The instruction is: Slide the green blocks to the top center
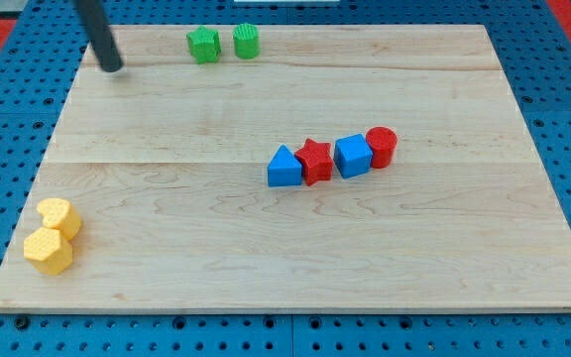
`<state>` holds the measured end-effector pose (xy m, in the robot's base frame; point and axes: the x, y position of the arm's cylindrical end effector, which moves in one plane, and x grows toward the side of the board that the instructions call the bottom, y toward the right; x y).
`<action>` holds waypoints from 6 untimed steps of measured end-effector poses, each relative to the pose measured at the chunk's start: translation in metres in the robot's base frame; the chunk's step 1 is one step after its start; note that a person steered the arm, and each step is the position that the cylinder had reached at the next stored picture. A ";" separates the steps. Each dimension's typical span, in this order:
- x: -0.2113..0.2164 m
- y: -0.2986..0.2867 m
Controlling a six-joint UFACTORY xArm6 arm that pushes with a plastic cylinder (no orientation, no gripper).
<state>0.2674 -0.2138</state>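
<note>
Two green blocks sit near the board's top edge, left of centre: a green star-like block (pixel 203 45) and a green cylinder (pixel 247 41) just to its right, a small gap between them. My tip (pixel 113 67) rests on the board at the top left, well to the left of the green star-like block and slightly lower in the view. The dark rod slants up to the view's top edge.
A row in the board's middle: blue triangle (pixel 284 168), red star (pixel 314 160), blue cube (pixel 352 156), red cylinder (pixel 382 146). Two yellow blocks (pixel 53 235) sit at the bottom left. The wooden board (pixel 464 278) lies on a blue pegboard.
</note>
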 end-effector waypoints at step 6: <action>-0.057 0.197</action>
